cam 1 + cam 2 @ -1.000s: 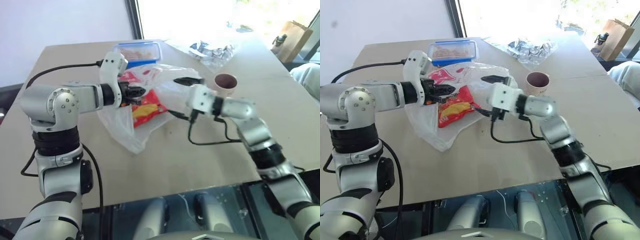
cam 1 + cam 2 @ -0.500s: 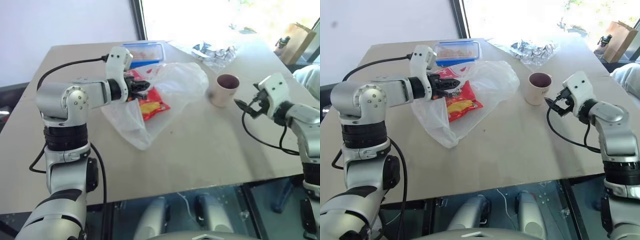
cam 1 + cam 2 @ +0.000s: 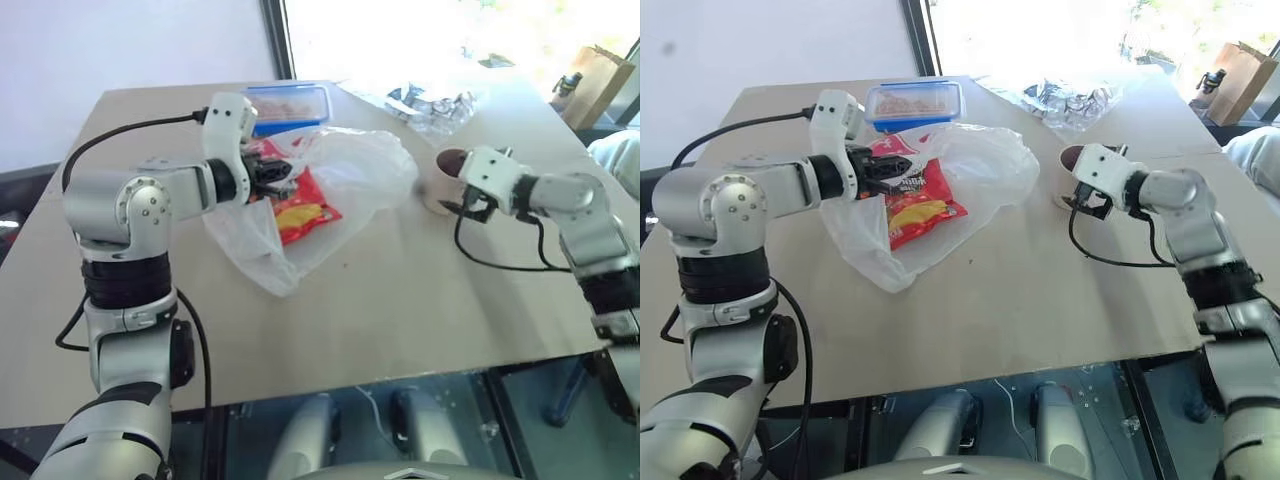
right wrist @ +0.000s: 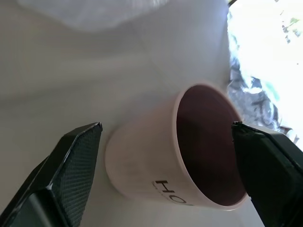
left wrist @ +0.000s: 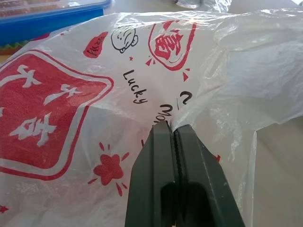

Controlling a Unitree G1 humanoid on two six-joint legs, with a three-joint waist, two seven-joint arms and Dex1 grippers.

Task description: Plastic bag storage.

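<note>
Plastic bag (image 3: pixel 345 170) partly veils what looks like a chip packet (image 3: pixel 303 210).

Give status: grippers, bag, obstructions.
Left gripper shut on plastic bag, chip packet inside. Right gripper open around cup, not gripping. Nothing blocking.

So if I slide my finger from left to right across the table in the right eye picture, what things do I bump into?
Left gripper pinching the plastic bag → red chip packet inside the bag → cup → right gripper at the cup.
</note>
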